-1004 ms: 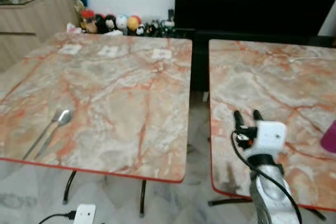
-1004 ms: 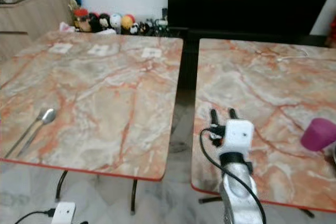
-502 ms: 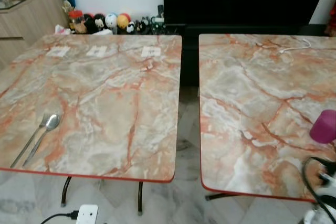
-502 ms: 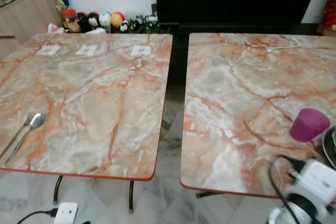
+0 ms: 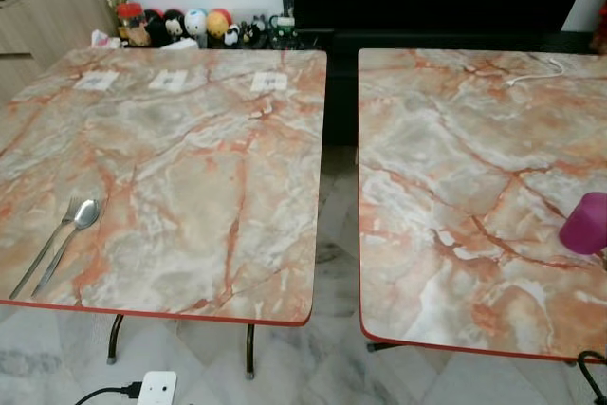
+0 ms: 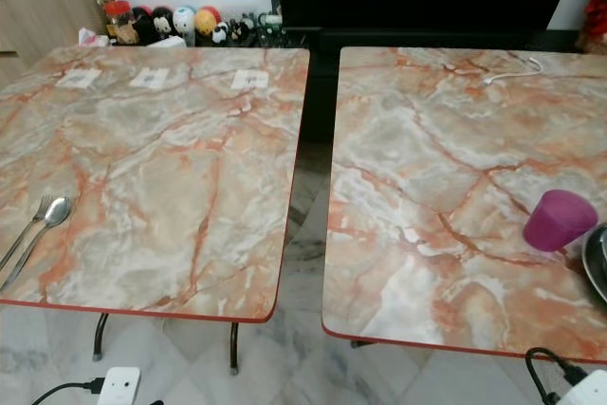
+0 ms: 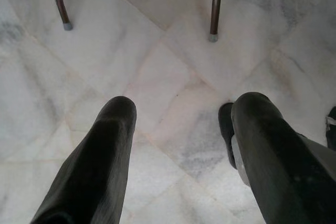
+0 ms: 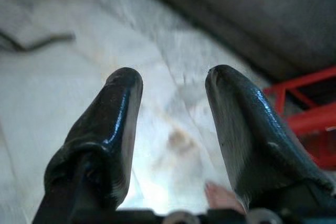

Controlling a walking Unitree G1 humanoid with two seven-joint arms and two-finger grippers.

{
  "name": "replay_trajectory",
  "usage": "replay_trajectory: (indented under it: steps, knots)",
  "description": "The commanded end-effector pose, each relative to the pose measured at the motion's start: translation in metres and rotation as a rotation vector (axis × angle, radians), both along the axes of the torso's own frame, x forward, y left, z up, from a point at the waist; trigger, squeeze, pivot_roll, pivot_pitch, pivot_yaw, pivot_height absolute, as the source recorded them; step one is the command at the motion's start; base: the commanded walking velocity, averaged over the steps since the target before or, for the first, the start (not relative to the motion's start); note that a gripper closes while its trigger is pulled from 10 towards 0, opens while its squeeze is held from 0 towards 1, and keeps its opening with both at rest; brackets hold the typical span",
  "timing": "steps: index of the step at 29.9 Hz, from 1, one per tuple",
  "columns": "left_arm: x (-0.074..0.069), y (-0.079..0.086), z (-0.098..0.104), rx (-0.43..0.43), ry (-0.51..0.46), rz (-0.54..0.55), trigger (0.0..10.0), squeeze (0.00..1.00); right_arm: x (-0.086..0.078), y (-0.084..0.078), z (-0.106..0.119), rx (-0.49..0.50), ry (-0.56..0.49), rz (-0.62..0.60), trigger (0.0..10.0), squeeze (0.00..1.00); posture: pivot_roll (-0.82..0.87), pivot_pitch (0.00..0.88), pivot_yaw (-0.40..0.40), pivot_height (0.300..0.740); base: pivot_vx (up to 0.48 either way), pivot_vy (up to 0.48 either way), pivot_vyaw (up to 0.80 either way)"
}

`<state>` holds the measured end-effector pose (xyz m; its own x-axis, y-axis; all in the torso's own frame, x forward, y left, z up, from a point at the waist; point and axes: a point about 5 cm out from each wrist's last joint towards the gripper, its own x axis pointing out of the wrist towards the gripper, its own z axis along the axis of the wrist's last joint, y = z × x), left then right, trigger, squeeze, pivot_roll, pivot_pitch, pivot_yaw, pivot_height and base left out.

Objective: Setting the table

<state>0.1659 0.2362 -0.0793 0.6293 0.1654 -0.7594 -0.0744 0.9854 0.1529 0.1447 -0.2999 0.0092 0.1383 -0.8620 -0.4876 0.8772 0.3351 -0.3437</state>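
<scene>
Below, left gripper (image 7: 178, 124) fingers spread over floor (holding nothing); right gripper (image 8: 173, 103) fingers likewise apart, empty.

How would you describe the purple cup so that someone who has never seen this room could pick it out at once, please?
Two marble-patterned tables with red edges stand side by side; take the right table. Near its right edge, toward the front, sits the purple cup upside down, just beside the rim of a dark dish. It is the one bright magenta thing there; the spoon and fork lie on the other table.
</scene>
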Motion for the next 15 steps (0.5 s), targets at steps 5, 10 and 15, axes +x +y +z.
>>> replay_trajectory:
  steps: [5,10,15]
  knots:
    - [-0.002,-0.001,-0.001,-0.007,0.009,0.017,10.0,0.0,0.014,0.009,-0.034,0.178,0.072,0.106,10.0,0.0,-0.13,0.133,-0.007,0.74,0.0,0.0,0.0]
    - [0.0,-0.001,-0.001,-0.007,0.008,0.015,10.0,0.0,0.038,0.054,-0.074,0.372,0.231,0.683,10.0,0.0,-0.13,0.134,-0.003,0.74,0.0,0.0,0.0]
    - [0.002,-0.002,0.0,-0.01,0.002,0.015,10.0,0.0,0.026,0.082,-0.092,0.42,0.33,1.002,10.0,0.0,-0.11,0.132,0.003,0.74,0.0,0.0,0.0]
